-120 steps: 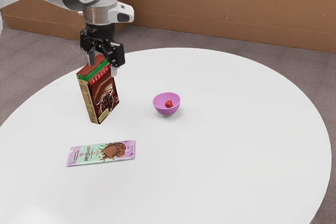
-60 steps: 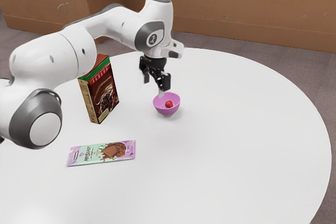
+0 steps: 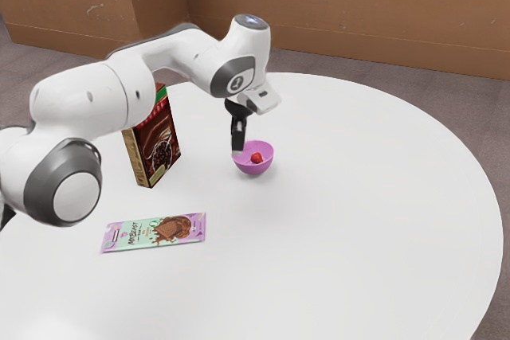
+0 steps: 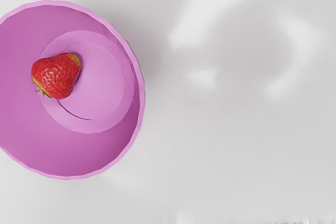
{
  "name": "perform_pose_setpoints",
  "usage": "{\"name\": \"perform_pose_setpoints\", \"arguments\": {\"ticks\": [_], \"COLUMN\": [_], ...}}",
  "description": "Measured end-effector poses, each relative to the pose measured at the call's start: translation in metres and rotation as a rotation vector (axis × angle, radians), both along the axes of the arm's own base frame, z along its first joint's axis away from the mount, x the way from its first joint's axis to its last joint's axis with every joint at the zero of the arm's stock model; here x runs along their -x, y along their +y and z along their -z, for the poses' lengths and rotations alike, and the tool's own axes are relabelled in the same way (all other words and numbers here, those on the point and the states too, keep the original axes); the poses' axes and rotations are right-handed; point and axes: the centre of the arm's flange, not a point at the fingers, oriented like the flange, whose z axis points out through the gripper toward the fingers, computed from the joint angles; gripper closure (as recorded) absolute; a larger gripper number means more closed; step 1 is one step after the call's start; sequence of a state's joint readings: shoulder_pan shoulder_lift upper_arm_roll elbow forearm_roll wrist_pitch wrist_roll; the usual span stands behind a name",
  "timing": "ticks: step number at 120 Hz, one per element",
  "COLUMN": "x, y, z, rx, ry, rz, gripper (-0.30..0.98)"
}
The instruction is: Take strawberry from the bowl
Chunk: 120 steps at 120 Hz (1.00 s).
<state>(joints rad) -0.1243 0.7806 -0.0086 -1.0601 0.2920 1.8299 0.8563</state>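
Observation:
My gripper (image 3: 238, 147) is seen edge-on in the exterior view, pointing down at the bowl's rim on the side facing the cereal box. The small pink-purple bowl (image 3: 253, 169) stands upright on the white table, and the red strawberry (image 3: 256, 158) lies inside it. From the wrist view, the strawberry (image 4: 56, 75) rests on the inner floor of the bowl (image 4: 68, 169), off to one side, with its green leaf end against the pink surface. Nothing covers the strawberry there.
A brown cereal box (image 3: 156, 145) with a green band stands upright beside the bowl, partly behind the arm. Nearer the exterior view's bottom, a chocolate bar in a purple and mint wrapper (image 3: 154, 232) lies flat on the round white table (image 3: 335, 220).
From over the cereal box, my hand has swung toward the exterior view's right to the bowl. Since the middle frame it has turned and come slightly lower. Bowl and strawberry have stayed put.

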Motion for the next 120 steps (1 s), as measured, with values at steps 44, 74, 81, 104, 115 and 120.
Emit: {"name": "perform_pose_setpoints", "arguments": {"ticks": [44,74,81,104,115,120], "x": [-0.027,-0.031,-0.031,-0.037,-0.040,-0.041], "y": [0.012,0.013,0.013,0.024,0.026,0.026], "z": [0.025,0.030,0.030,0.058,0.059,0.061], "rx": [0.071,0.067,0.063,0.055,0.042,0.038], "ry": [-0.001,0.025,0.028,0.043,0.028,0.024], "rz": [0.423,0.634,0.674,0.772,0.817,0.837], "gripper": [0.03,0.18,0.22,0.29,0.31,0.31]}}
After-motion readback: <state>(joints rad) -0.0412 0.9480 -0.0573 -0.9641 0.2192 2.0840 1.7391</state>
